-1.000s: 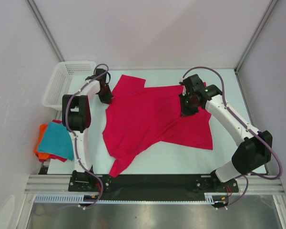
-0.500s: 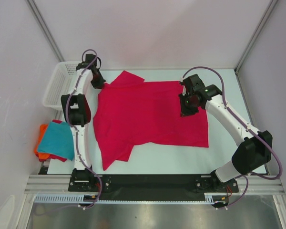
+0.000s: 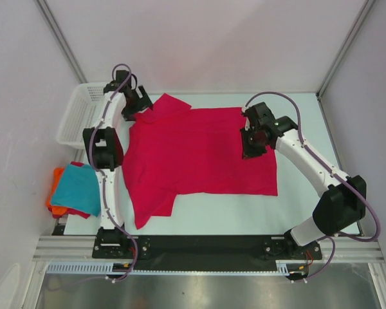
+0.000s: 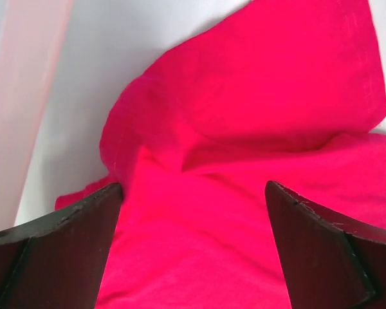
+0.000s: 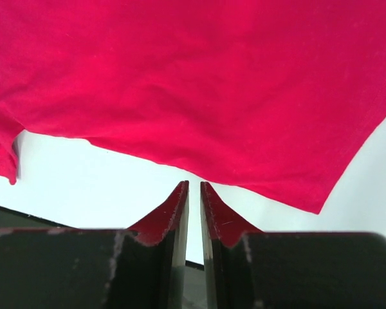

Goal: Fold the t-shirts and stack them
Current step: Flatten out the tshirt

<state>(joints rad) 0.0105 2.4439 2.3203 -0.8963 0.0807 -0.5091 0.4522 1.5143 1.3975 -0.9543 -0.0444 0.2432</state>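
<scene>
Left gripper [image 4: 193, 190], jaws spread wide, hovers just above the crimson-pink t-shirt [image 3: 199, 154] at its far-left sleeve; right gripper [image 5: 193, 185] is shut and empty above its right part.

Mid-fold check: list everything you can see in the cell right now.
crimson-pink t-shirt: one, crimson-pink, spread across the middle of the table
teal t-shirt: one, teal, beside the table's near-left edge, on top of the orange one
orange t-shirt: one, orange, under the teal one, only its edges showing
basket: one, white mesh, far-left corner
table: one, white
left gripper: one, black, open, over the crimson-pink t-shirt's far-left sleeve
right gripper: one, black, shut and empty, above the crimson-pink t-shirt's right part
</scene>
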